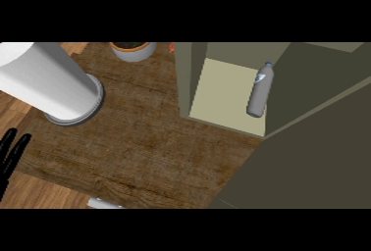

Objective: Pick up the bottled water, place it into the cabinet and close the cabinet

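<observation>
The bottled water (258,92) is an opaque grey bottle with a blue cap. It leans inside the open cabinet (217,90), against the right inner wall, on the pale shelf floor. The cabinet's dark door (319,147) stands open and fills the view's right side down to the lower edge. My left hand (11,149) shows at the left edge with straight fingers pointing up, resting far from the cabinet. My right hand appears nowhere in the head view.
A large white paper towel roll (51,81) stands on the dark wooden counter (145,147) at the upper left. A pot with a plant (132,49) sits at the back. A small white object (105,203) lies at the counter's front edge.
</observation>
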